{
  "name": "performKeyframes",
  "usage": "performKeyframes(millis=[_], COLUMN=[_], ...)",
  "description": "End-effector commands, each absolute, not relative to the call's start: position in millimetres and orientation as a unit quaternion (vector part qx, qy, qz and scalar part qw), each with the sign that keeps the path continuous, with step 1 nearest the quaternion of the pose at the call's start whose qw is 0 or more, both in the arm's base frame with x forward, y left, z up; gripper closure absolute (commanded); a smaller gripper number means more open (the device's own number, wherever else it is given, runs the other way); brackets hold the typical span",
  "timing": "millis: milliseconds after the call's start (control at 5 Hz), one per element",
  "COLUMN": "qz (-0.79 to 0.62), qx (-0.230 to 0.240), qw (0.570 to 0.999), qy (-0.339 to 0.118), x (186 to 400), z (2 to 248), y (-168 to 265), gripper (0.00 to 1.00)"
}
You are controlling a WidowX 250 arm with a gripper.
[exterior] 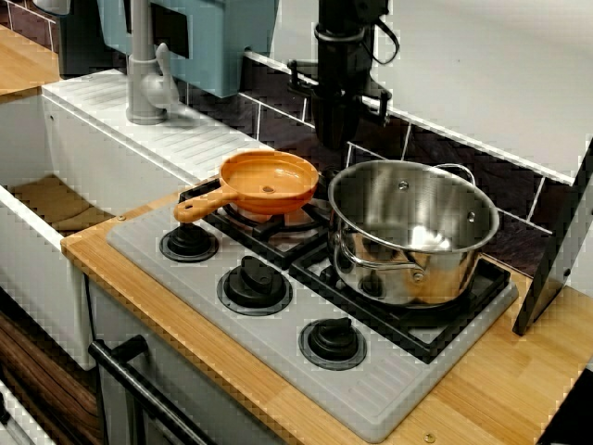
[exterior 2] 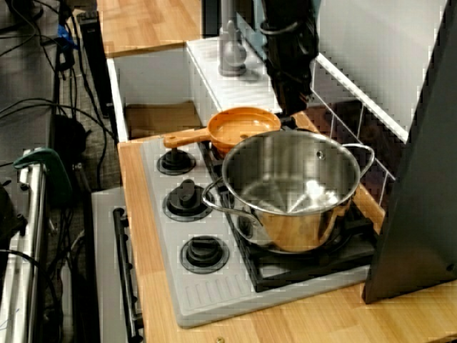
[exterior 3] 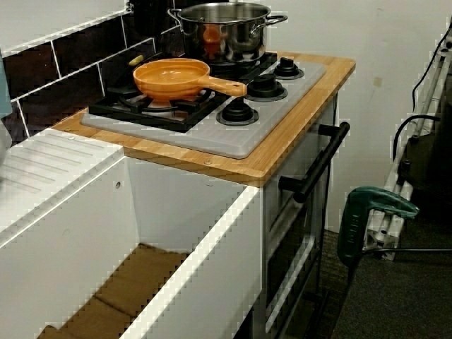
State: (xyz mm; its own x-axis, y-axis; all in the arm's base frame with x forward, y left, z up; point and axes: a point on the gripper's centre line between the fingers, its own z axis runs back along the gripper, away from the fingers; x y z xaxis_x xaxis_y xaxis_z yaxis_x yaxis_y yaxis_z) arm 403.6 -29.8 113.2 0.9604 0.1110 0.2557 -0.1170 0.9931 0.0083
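Note:
My black gripper (exterior: 332,139) hangs upright at the back of the stove, close to the dark tiles, just behind the gap between pan and pot. Its fingertips are dark against the dark tiles, so their spacing does not show. In the view from the stove's right end the gripper (exterior 2: 289,107) ends just above the pan's far rim. An empty orange pan (exterior: 269,182) sits on the back-left burner, handle toward the front. An empty steel pot (exterior: 412,227) stands on the right burner. Seen from the sink side, the pan (exterior 3: 173,76) and pot (exterior 3: 224,32) show, but only part of the gripper.
Three black knobs (exterior: 254,281) line the grey stove top's front (exterior: 371,399). A grey tap (exterior: 146,74) stands on the white ribbed drainer, beside a deep white sink (exterior 3: 141,212). A dark panel (exterior: 561,250) leans at the right end. A small yellowish thing (exterior 3: 137,60) lies behind the pan.

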Motion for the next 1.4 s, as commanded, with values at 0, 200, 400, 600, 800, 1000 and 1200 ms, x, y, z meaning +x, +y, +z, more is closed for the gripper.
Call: performKeyframes(millis=[0,200,400,600,800,1000,1200], qz=[0.056,0.055,0.054,0.054,0.059,0.062,0.071], qx=[0.019,0.031,0.047,0.066,0.086,0.101,0.103], qw=[0.986,0.988,0.992,0.993,0.993,0.993,0.992], qy=[-0.159,-0.141,-0.103,-0.081,-0.053,-0.027,-0.022], x=[376,361,346,336,328,320,312], z=[160,162,161,160,154,148,140], y=[-19,-13,-1,9,24,40,52], gripper=[0.90,0.62,0.42,0.16,0.00,0.00,0.00])
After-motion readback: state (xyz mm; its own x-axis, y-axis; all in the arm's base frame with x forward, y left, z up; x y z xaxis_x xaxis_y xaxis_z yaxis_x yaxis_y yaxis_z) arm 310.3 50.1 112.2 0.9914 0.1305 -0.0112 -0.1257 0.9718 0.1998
